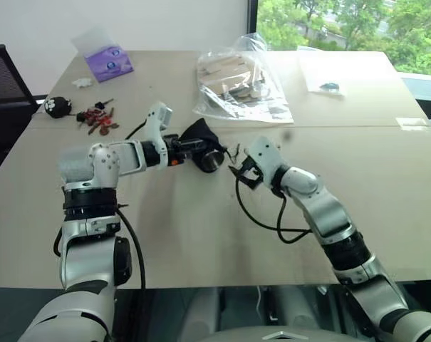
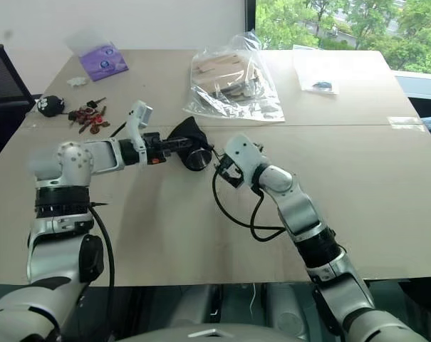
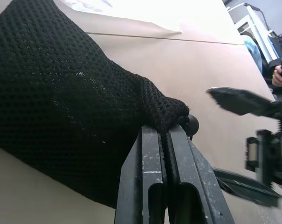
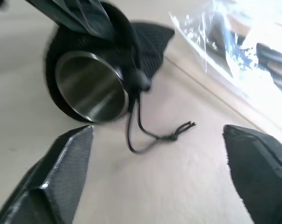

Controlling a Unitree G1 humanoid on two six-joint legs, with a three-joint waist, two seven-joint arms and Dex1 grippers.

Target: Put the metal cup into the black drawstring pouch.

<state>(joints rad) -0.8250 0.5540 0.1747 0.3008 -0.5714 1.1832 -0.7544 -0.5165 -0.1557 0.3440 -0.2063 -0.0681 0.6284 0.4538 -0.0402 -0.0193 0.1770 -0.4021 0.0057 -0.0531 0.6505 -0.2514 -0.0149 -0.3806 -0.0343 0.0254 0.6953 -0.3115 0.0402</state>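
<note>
The metal cup (image 4: 92, 93) is seen seated in the mouth of the black drawstring pouch (image 1: 201, 135), which is pinched by the left gripper (image 1: 194, 148), while the right gripper (image 1: 238, 169) is spread wide, empty, just beside it.

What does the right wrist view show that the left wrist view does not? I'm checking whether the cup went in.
Right wrist view: the metal cup sits in the mouth of the black drawstring pouch, its rim facing out, the cord trailing on the table, with a clear plastic bag beyond. Left wrist view: the left gripper pinches the pouch's mesh edge, fingers shut, and the open right gripper stands apart. Both show the pouch and table.
</note>
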